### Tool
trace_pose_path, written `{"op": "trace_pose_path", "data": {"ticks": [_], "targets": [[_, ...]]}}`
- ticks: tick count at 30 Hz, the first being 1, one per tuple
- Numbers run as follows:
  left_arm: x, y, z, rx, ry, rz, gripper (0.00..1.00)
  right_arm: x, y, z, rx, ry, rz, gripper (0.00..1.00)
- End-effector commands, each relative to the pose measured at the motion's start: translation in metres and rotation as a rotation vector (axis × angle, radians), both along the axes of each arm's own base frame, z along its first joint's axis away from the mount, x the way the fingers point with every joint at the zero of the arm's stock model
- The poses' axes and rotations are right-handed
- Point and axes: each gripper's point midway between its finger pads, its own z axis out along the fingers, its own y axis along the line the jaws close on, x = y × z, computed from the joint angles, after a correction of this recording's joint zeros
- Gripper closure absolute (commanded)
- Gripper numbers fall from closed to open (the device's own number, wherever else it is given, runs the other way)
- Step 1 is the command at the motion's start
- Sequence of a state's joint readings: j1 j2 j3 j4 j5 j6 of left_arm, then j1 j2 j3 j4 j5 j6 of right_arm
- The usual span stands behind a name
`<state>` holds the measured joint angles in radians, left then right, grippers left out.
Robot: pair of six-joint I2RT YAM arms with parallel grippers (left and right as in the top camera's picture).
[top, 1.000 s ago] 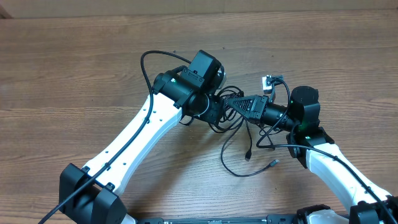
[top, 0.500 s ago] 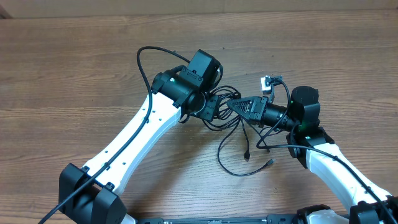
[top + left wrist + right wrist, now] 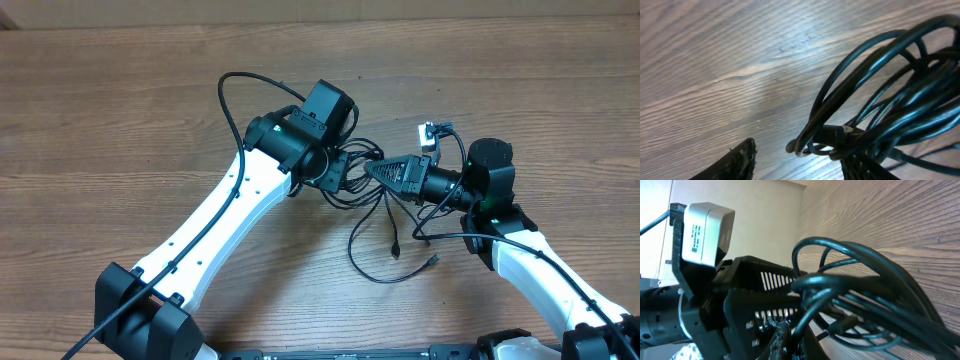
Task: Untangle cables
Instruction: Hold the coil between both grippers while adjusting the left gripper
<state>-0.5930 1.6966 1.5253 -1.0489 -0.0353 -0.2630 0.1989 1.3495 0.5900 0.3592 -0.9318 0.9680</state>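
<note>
Hanging knotted between the right claw (image 3: 372, 168), clenched on them, and the left claw (image 3: 800, 152), spread open, the cables (image 3: 875, 95) were trailed onto the worktop (image 3: 120, 100). By hard pulling, they could be tightened further into a knot.

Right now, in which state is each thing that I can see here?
cables: tangled in one bundle, two plug ends lying loose on the table.
left gripper: fingers apart, bundle against one finger.
right gripper: at the bundle; shut on the cables.
</note>
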Motion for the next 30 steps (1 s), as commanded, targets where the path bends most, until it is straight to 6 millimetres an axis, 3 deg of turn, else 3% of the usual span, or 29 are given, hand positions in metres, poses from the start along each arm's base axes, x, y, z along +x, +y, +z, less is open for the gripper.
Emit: {"op": "trace_pose_path", "data": {"ticks": [1,6,9,11,15,19,27,30], "targets": [[0.017,0.026,0.005,0.119,-0.087,0.073,0.48,-0.001,0.002,0.010,0.009,-0.038,0.018,0.96],[0.008,0.012,0.001,0.041,-0.028,0.036,0.43,0.000,0.002,0.010,0.007,-0.039,0.015,0.96],[0.000,0.000,0.000,-0.021,0.013,0.001,0.56,0.000,0.002,0.010,0.008,-0.039,0.015,0.96],[0.000,0.000,0.000,-0.012,0.008,-0.021,0.58,0.000,0.002,0.010,0.008,-0.039,0.015,0.96],[-0.007,-0.010,0.001,-0.067,0.044,-0.051,0.25,0.001,0.001,0.010,0.006,-0.040,0.011,0.96],[-0.030,-0.039,0.006,-0.232,0.160,-0.125,0.06,0.002,0.001,0.009,0.003,-0.040,0.003,0.96],[-0.038,-0.037,0.004,-0.232,0.197,-0.128,0.09,0.002,0.001,0.009,-0.003,-0.053,0.003,0.96],[-0.028,-0.023,0.000,-0.149,0.148,-0.093,0.21,0.002,0.001,0.009,-0.003,-0.053,0.003,0.96]]}}
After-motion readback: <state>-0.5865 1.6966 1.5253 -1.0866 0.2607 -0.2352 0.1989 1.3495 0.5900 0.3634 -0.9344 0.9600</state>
